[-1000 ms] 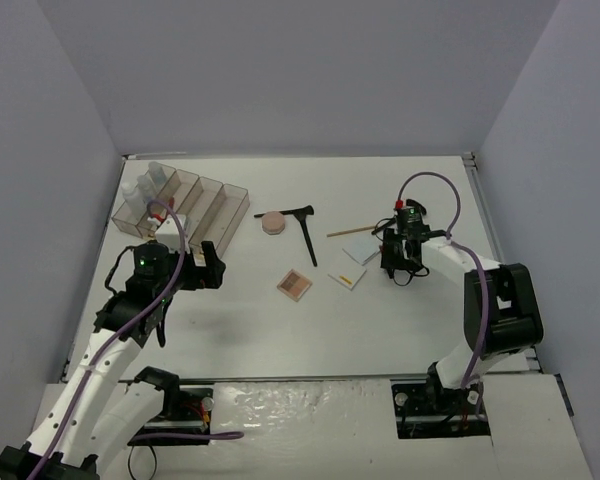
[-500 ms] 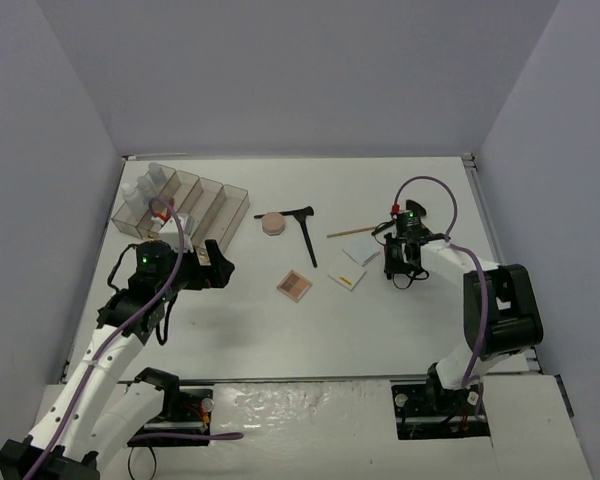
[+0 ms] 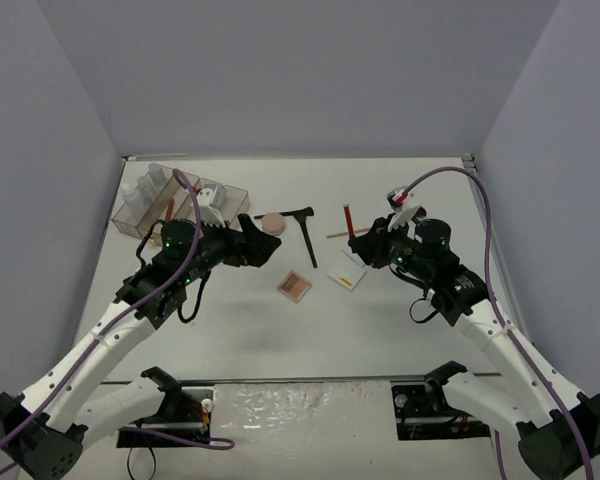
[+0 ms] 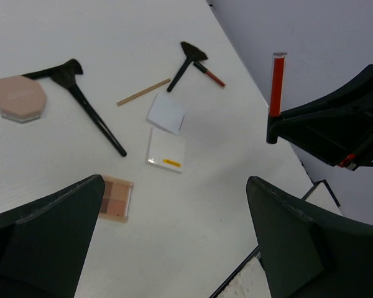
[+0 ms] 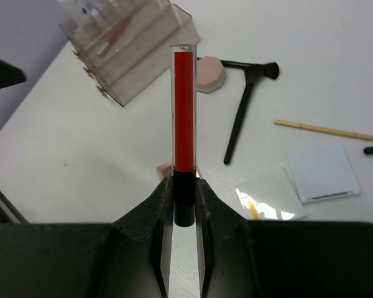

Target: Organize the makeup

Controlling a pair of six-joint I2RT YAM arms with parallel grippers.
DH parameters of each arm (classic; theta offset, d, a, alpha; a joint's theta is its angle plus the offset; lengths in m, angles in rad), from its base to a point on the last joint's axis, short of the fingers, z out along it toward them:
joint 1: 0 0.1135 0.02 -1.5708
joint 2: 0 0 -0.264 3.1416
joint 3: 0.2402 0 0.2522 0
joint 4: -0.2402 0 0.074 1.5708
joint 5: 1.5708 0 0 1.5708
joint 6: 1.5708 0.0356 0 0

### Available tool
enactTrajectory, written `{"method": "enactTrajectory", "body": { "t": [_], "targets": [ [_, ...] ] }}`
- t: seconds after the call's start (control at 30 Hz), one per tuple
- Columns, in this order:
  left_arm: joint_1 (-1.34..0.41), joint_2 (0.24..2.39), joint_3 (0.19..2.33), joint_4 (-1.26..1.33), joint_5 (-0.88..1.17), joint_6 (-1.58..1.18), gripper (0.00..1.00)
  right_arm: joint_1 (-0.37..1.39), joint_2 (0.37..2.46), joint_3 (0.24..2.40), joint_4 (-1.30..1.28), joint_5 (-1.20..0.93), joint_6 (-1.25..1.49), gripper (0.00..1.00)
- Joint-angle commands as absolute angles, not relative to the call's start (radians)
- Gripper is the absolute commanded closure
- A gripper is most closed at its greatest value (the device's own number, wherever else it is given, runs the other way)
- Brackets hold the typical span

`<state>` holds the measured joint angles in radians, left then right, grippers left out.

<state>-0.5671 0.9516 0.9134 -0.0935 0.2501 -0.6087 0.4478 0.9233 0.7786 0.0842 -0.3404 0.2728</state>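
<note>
A clear tube of red liquid with a black base [image 5: 183, 112] stands upright in the right pincer [image 5: 183, 186]. The two fingers are clamped on the black base, holding the tube clear of the white table [image 5: 81, 155].

Just behind the fingertips, partly hidden by the tube, lies the square pink-brown palette [image 5: 163, 166]. To the right of the fingers lies a white square pad with a yellow mark [image 5: 267, 197]. Just beside its far corner is a plain white square pad [image 5: 323, 172], and beyond that a thin tan stick [image 5: 329, 130].

Ahead of the pincer a long black brush [image 5: 239, 124] runs away from it, its far end meeting a second black brush [image 5: 255, 67] that lies crosswise. The round pink compact [image 5: 208, 73] sits just beside that second brush, on the left.

Farther ahead and to the left stands the clear four-compartment plastic organizer tray [image 5: 143, 62], with a reddish stick [image 5: 118, 34] in one compartment. In the overhead view, clear and white bottles [image 3: 150, 183] stand in its end compartment.

The left pincer [image 3: 268, 243] hovers above the table near the compact, its fingers spread wide apart. In its wrist view the palette lies just beside the finger on the view's left. A short black fan brush [image 4: 183, 57] and a thin red pencil [image 4: 210, 74], touching each other, lie farthest from it.
</note>
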Motion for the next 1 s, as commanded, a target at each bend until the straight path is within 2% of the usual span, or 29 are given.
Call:
{"method": "enactTrajectory", "body": {
  "t": [0.0, 0.2, 0.4, 0.6, 0.63, 0.73, 0.83, 0.87, 0.9, 0.97],
  "targets": [
    [-0.657, 1.037, 1.015, 0.141, 0.183, -0.635, 0.03, 0.467, 0.890, 0.696, 0.380, -0.529, 0.413, 1.00],
    [-0.758, 1.138, 1.047, 0.276, 0.133, -0.642, 0.09, 0.516, 0.891, 0.656, 0.496, -0.551, 0.462, 1.00],
    [-0.801, 1.222, 1.094, 0.288, 0.102, -0.637, 0.14, 0.540, 0.900, 0.615, 0.636, -0.547, 0.545, 1.00],
    [-0.829, 1.247, 1.085, 0.336, 0.085, -0.631, 0.25, 0.567, 0.927, 0.599, 0.688, -0.533, 0.564, 1.00],
    [-0.833, 1.250, 1.080, 0.346, 0.082, -0.630, 0.30, 0.569, 0.929, 0.596, 0.694, -0.531, 0.566, 1.00],
    [-0.837, 1.253, 1.062, 0.365, 0.069, -0.635, 0.59, 0.574, 0.939, 0.582, 0.720, -0.523, 0.576, 0.99],
    [-0.838, 1.253, 1.045, 0.397, 0.063, -0.634, 0.91, 0.575, 0.950, 0.578, 0.725, -0.519, 0.575, 0.93],
    [-0.838, 1.253, 1.040, 0.402, 0.063, -0.633, 0.91, 0.575, 0.953, 0.578, 0.722, -0.518, 0.572, 0.90],
    [-0.838, 1.253, 1.035, 0.400, 0.059, -0.629, 0.97, 0.576, 0.960, 0.579, 0.716, -0.514, 0.568, 0.79],
    [-0.838, 1.251, 1.034, 0.383, 0.047, -0.607, 1.00, 0.576, 0.969, 0.581, 0.700, -0.498, 0.559, 0.61]
  ]
}}
